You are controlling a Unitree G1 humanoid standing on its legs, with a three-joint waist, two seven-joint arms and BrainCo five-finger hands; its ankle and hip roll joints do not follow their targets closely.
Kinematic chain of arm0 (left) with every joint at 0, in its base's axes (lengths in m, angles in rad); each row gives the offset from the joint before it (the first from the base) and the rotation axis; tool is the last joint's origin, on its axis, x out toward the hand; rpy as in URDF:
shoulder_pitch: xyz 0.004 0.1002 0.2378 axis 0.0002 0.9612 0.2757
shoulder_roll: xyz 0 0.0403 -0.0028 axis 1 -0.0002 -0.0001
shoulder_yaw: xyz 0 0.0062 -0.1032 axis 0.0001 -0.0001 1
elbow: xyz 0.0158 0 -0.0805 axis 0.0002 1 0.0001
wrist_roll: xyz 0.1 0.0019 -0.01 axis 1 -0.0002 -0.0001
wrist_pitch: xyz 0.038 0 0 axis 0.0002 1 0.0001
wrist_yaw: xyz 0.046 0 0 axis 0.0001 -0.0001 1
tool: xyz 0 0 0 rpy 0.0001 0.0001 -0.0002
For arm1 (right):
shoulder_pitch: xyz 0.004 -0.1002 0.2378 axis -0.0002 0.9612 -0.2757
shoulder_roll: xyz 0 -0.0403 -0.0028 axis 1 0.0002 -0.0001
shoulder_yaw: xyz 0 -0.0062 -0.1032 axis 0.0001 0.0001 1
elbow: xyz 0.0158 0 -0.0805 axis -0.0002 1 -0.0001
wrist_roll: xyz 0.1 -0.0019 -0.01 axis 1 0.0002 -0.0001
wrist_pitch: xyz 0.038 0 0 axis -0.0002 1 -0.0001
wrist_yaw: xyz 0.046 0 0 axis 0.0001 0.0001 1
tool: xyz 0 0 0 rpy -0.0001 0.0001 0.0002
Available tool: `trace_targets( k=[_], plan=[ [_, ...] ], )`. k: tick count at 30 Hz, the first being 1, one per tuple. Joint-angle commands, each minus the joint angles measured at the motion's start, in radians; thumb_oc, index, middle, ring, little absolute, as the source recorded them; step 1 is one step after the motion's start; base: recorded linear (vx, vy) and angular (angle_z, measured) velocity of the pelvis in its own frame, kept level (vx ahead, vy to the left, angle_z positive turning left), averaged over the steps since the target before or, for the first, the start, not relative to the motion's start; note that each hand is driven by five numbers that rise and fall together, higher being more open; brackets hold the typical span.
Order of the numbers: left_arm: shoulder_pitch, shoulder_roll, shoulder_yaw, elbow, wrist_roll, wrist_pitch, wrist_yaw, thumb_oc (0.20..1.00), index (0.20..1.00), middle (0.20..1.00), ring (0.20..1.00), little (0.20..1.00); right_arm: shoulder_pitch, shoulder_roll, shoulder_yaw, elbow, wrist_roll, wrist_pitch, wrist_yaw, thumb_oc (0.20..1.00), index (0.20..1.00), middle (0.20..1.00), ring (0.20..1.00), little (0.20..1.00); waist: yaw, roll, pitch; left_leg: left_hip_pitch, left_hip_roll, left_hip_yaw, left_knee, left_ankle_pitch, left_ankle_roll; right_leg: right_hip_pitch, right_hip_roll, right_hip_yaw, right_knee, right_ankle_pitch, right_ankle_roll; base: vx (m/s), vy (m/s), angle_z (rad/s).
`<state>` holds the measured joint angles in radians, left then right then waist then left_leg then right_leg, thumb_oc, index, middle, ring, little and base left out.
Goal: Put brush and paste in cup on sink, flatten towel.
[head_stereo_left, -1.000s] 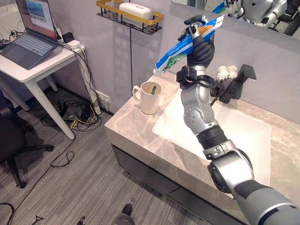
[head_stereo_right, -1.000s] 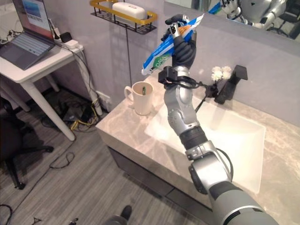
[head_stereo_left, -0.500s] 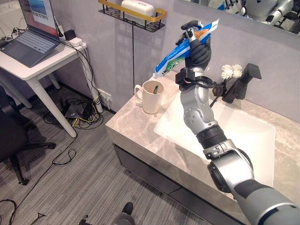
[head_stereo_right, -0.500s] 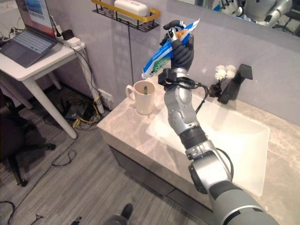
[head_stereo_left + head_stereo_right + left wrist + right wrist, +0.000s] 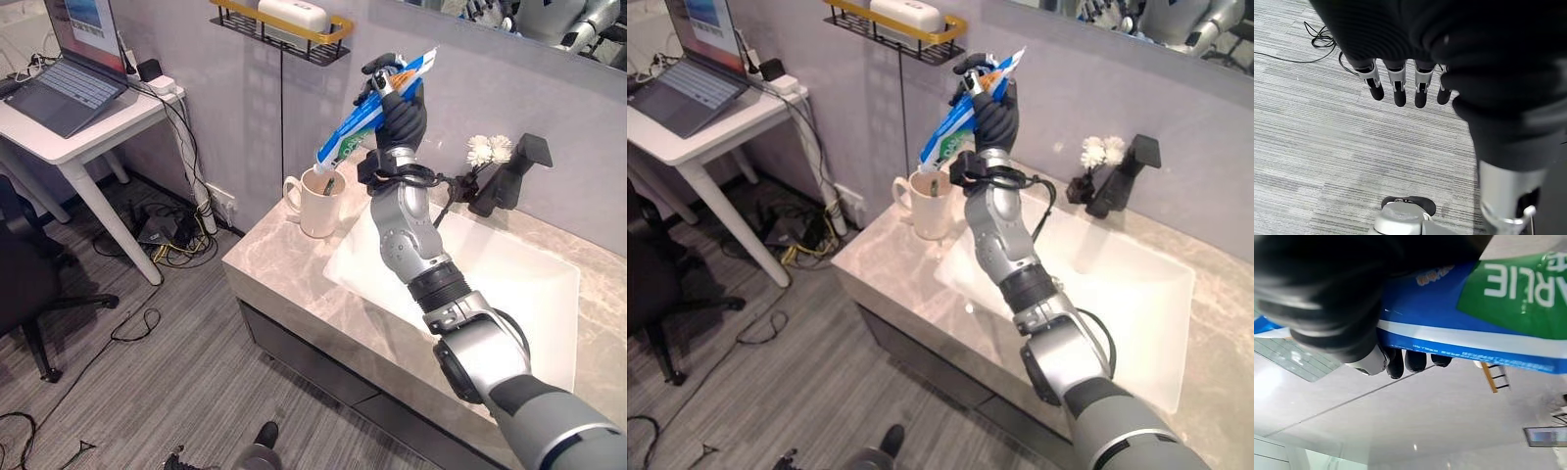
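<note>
My right hand (image 5: 400,106) is raised above the counter, shut on a blue, white and green toothpaste tube (image 5: 364,116). The tube slants down to the left, its lower end just over the rim of a cream mug (image 5: 318,204) that stands on the marble counter left of the sink. A green toothbrush (image 5: 322,186) pokes up inside the mug. In the right wrist view the tube (image 5: 1474,328) lies across the curled fingers (image 5: 1415,360). My left hand (image 5: 1400,83) hangs open over the grey floor in the left wrist view.
A white sink basin (image 5: 490,284) is set in the marble counter (image 5: 284,284), with a black tap (image 5: 509,176) and white flowers (image 5: 487,150) behind it. A gold wall shelf (image 5: 284,22) holds a white box. A white desk with a laptop (image 5: 69,88) stands at the left.
My right hand has moved left and lower with the tube, bringing the tube's lower end over the mug's rim. The camera has shifted slightly.
</note>
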<state>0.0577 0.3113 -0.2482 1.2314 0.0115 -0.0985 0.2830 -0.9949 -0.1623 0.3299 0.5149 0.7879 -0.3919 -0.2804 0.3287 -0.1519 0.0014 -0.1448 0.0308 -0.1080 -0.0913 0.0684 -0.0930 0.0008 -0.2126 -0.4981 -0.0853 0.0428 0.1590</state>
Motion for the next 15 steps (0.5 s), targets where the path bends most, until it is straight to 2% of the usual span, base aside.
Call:
trace_targets(
  k=[1,15],
  plan=[
    [-0.058,0.041,0.001,0.058,0.004,-0.024,0.043,1.000,1.000,1.000,1.000,1.000,-0.077,-0.083,0.008,-0.027,-0.045,-0.035,0.015,0.200,0.200,0.200,0.200,0.200,0.045,-0.032,0.034,-0.026,-0.047,0.006,0.004,0.022,0.029,0.061,-0.067,0.074,-0.002,0.223,0.062,0.00,0.000,0.00],
    [-0.096,0.037,0.008,0.089,-0.015,-0.020,0.075,1.000,1.000,1.000,1.000,1.000,-0.104,-0.070,0.049,0.023,-0.127,-0.021,-0.020,0.200,0.200,0.200,0.200,0.200,0.039,-0.059,0.048,-0.048,-0.050,0.013,0.004,0.022,0.030,0.036,-0.068,0.086,-0.002,0.238,0.064,0.00,0.001,0.00]
  ],
)
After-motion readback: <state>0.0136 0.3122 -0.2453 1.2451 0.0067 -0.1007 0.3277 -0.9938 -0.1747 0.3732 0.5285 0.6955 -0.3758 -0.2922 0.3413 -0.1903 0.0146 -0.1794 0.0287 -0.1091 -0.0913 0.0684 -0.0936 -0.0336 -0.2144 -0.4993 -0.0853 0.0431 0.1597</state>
